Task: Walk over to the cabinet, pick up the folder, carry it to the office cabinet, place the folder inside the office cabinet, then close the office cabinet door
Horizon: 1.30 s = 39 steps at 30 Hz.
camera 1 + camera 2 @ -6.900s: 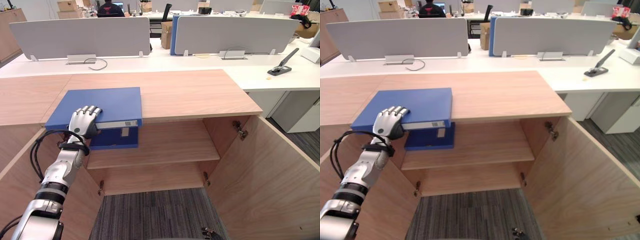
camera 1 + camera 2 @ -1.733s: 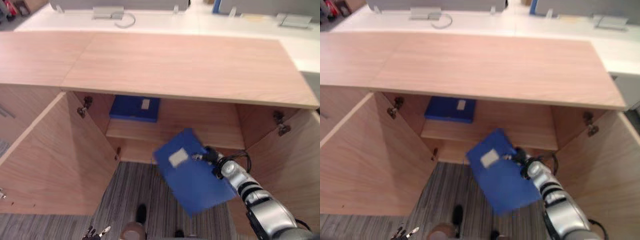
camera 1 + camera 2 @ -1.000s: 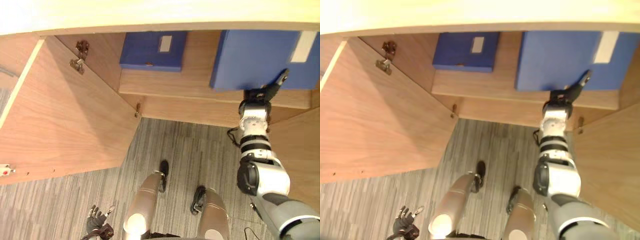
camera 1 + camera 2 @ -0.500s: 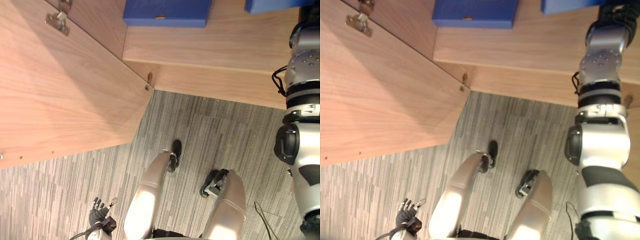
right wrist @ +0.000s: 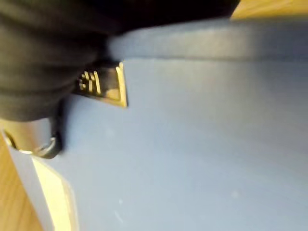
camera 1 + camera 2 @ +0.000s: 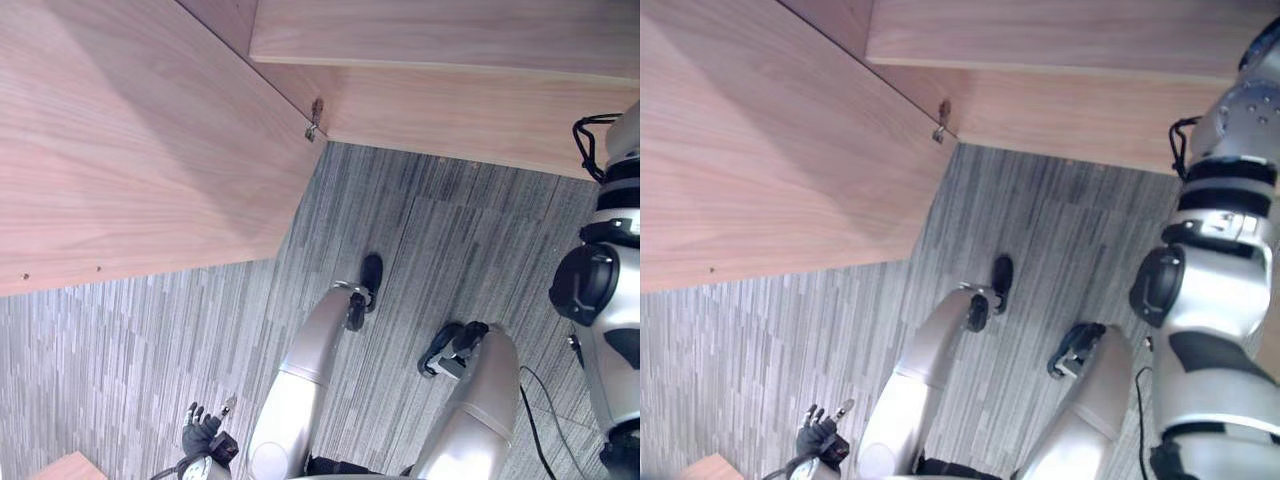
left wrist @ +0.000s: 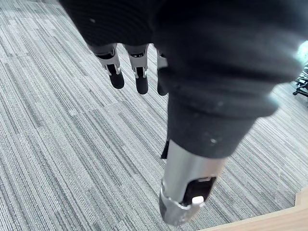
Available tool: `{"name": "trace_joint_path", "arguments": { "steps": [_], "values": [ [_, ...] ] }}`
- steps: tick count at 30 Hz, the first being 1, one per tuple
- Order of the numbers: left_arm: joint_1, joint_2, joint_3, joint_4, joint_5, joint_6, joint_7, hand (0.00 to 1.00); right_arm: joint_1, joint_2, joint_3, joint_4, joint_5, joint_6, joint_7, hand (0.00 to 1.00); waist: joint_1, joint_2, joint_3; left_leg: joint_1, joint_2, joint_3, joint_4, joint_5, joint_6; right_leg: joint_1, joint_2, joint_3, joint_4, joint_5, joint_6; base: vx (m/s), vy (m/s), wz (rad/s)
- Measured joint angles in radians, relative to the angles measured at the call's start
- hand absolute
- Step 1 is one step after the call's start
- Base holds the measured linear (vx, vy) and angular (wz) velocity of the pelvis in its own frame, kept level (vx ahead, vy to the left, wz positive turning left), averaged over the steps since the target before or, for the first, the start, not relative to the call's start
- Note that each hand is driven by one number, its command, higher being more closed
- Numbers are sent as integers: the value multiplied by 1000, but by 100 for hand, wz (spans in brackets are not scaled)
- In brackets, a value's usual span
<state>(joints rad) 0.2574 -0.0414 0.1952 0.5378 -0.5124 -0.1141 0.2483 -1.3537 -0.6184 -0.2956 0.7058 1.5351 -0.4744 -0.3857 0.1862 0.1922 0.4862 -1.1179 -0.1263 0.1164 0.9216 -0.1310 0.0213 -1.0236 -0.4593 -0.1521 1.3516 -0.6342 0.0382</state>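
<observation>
office cabinet [image 6: 450, 90]: cut off by the far edge, so the interior past its lower shelf is out of frame. left door [image 6: 120, 130]: cut off at the left and far edges. folder [image 5: 192, 144]: blurred at close range and cut off at the right and bottom; its resting place cannot be told. right hand [image 5: 43, 53]: dark cover against the folder — grip cannot be told. left hand [image 6: 203, 437]: near left, too small in the eye views to read.

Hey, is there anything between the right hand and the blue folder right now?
Nothing visible. In the right wrist view the blue folder sits close up against the right hand, with cabinet wood at its edge. The left hand hangs open over the carpet.
</observation>
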Motion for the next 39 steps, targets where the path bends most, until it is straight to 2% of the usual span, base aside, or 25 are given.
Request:
{"name": "trace_joint_path", "arguments": {
  "steps": [5,7,9,10,13,16,20,26,28,29,32,36,39],
  "values": [
    [-1,0,-16,0,11,0,1,0,32,25,-68,-4,-8,2,-23,0,7,0,0,-1,-1,-3,0,2,-2,-3,2,3,4,0,0,73,-89,1],
    [-1,0,-15,0,11,0,1,0,39,21,-59,0,-72,35,-25,0,7,1,-1,-2,0,-4,3,2,-2,-2,5,3,4,0,0,79,-90,-2],
    [-1,0,-13,0,10,-2,1,0,42,-12,-4,38,-170,96,-34,0,6,1,-1,-5,5,-6,7,2,-2,-1,8,-2,2,0,0,83,-93,-3],
    [-1,0,-12,0,10,-4,0,0,43,-36,58,66,-268,143,-38,0,3,1,-1,-9,8,-11,8,4,-1,0,11,-9,-1,0,-1,73,-85,-2],
    [-1,0,-9,2,10,-11,0,0,43,-59,165,104,-431,222,-36,0,-3,1,-1,-6,16,-21,5,7,0,14,23,-20,-15,1,-1,70,-88,-2],
    [-6,0,18,4,10,-19,0,0,43,-65,291,158,-541,292,-3,0,-4,-1,-1,22,32,-33,-20,16,-7,50,45,-43,-54,11,-11,77,-101,-10],
    [-13,0,58,6,10,-32,-1,0,42,-42,377,203,-570,324,43,0,-7,-5,-1,58,47,-48,-67,34,-15,87,72,-64,-106,35,-11,64,-85,-11],
    [-29,9,119,10,10,-34,-8,0,43,33,506,306,-583,364,103,0,-22,-36,-5,134,76,-60,-152,64,-32,152,111,-95,-189,70,-11,52,-85,-12],
    [-34,20,139,11,10,-35,-20,0,43,34,563,339,-628,387,127,0,-27,-44,-3,156,78,-66,-170,71,-34,176,112,-106,-203,72,-13,28,-69,0],
    [-36,27,146,12,11,-37,-29,0,42,34,596,367,-686,409,147,0,-27,-48,-5,167,81,-69,-174,71,-34,191,113,-119,-212,79,-27,24,-50,-4],
    [-37,59,145,13,24,-38,-61,0,42,35,684,433,-799,452,195,0,-28,-76,-19,202,85,-70,-215,83,-38,226,116,-137,-248,90,-48,37,-44,-4],
    [-40,105,146,34,46,-41,-84,0,51,58,721,502,-855,486,221,0,-24,-96,-35,261,81,-75,-267,99,-35,290,117,-162,-300,99,-64,44,-19,4],
    [-40,129,146,45,51,-42,-91,0,62,75,720,528,-886,495,227,0,-20,-105,-50,288,76,-77,-302,115,-36,316,116,-173,-328,108,-64,59,-5,6]
  ]
}}
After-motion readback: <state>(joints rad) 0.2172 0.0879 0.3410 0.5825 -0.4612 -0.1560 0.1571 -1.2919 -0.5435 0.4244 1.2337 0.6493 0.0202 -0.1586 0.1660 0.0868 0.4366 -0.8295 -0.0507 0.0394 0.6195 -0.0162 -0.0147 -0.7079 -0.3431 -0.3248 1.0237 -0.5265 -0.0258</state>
